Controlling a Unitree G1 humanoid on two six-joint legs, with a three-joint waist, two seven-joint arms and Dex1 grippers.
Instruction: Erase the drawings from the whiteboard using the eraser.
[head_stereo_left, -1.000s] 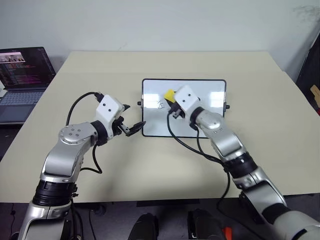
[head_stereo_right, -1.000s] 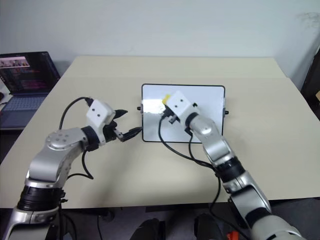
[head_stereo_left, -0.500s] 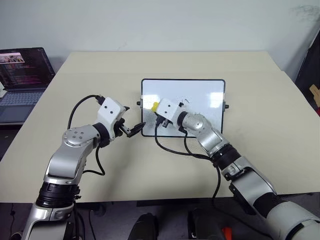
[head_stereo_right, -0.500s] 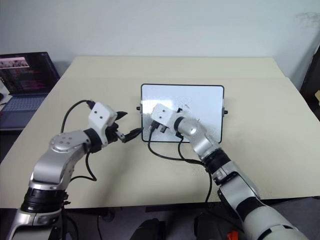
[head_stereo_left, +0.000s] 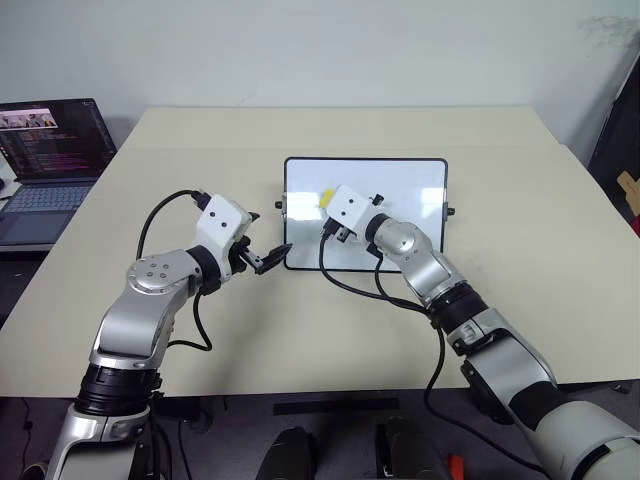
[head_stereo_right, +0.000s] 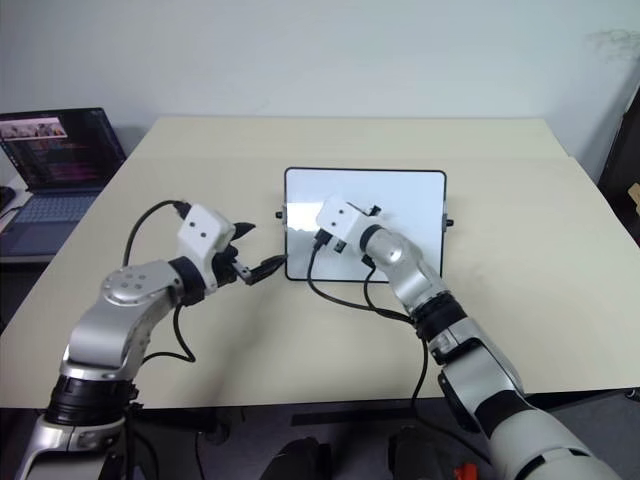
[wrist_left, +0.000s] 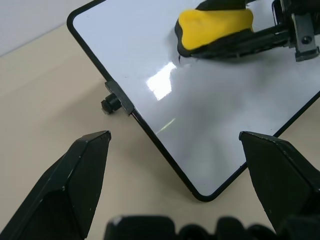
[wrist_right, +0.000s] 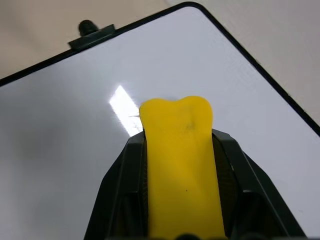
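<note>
Beige worktop (head_stereo_left: 150, 180), whiteboard (head_stereo_left: 420, 180) mid-wipe.

Laptop (head_stereo_left: 50, 140) sits far left. My left jaws (head_stereo_left: 268, 260) stand wide and empty off the board's left edge. My right jaws (head_stereo_left: 327, 208) pinch the yellow eraser (wrist_right: 180, 165); I've swept it left then partway back, and the board looks clean, though faint drawings may remain.

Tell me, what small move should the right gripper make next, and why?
Probably one short wipe toward the board's left edge. The right gripper holds the eraser on the whiteboard, and a thin dark mark sits just beside the eraser's front corner. The left gripper waits open at the near corner.
</note>
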